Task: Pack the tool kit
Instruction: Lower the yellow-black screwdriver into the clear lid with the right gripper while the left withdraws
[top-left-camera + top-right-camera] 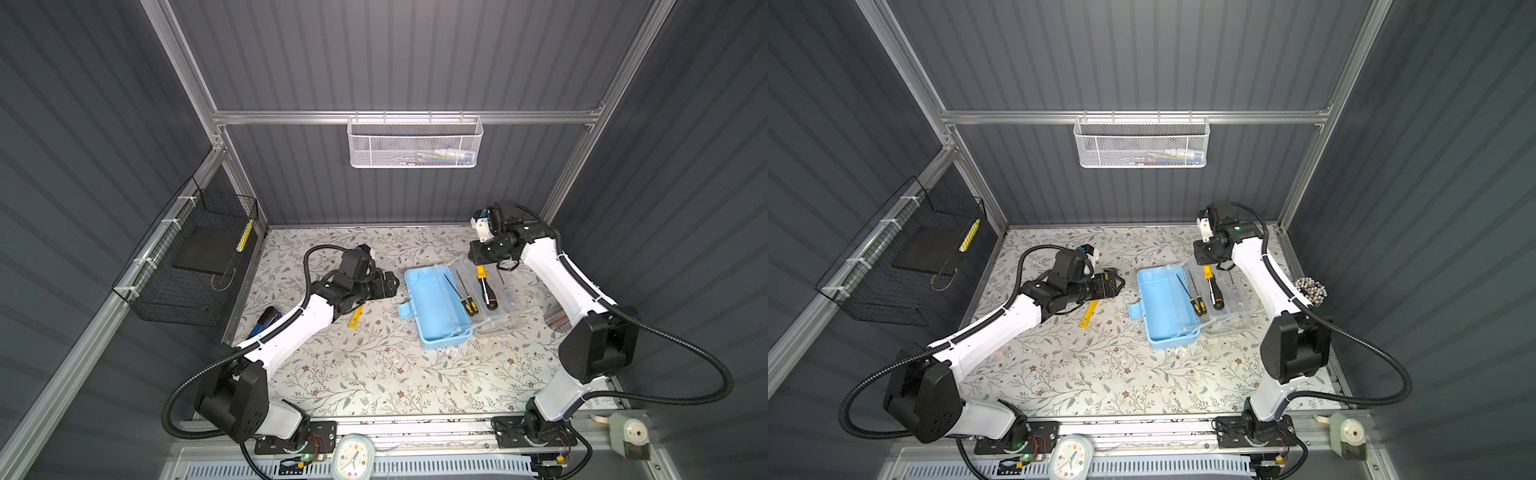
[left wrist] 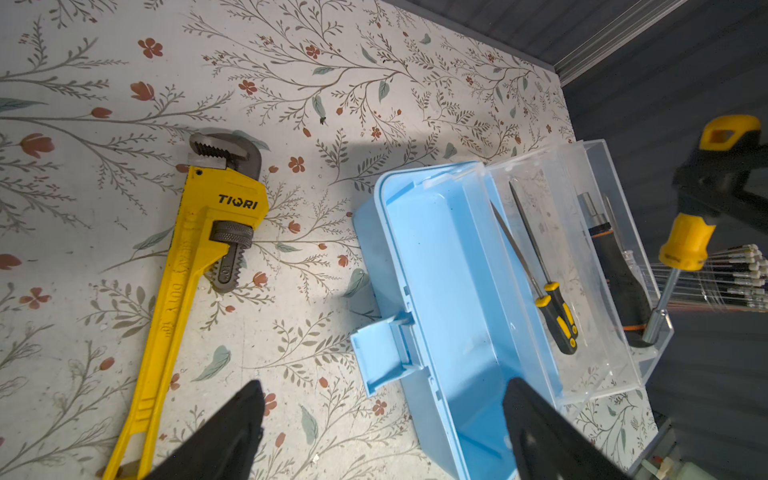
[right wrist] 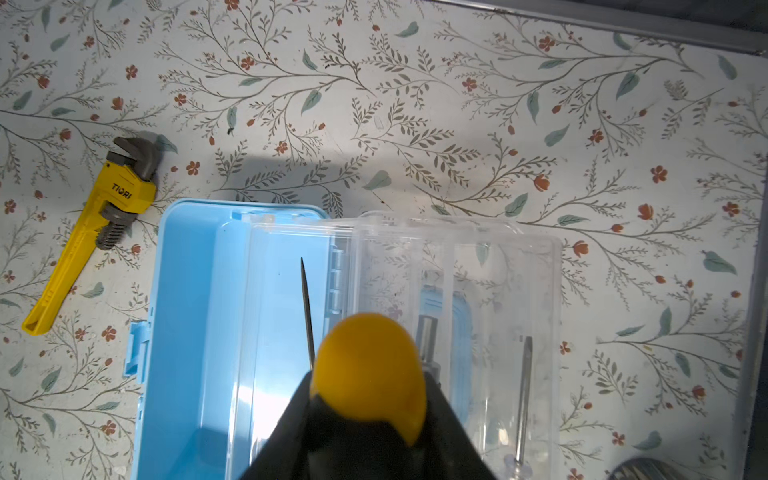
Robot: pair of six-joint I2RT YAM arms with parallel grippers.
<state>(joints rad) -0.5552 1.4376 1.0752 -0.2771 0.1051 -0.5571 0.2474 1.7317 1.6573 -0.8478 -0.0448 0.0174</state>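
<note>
right wrist view: right gripper (image 3: 368,399), pinching a yellow-handled screwdriver (image 3: 365,353) over the clear lid (image 3: 478,257), could miss the blue case (image 3: 195,291); left gripper (image 2: 384,386) spread.

Floral table (image 1: 374,374).
Open tool kit (image 1: 432,307) near centre; pipe wrench (image 1: 356,316) at nine o'clock; possibly a stapler (image 1: 266,319) beyond.

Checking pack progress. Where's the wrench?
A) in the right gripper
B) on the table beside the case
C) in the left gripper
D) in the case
B: the wrench lies flat on the table, apart from the case; the left gripper is open and empty, and the right gripper holds a screwdriver.
</note>
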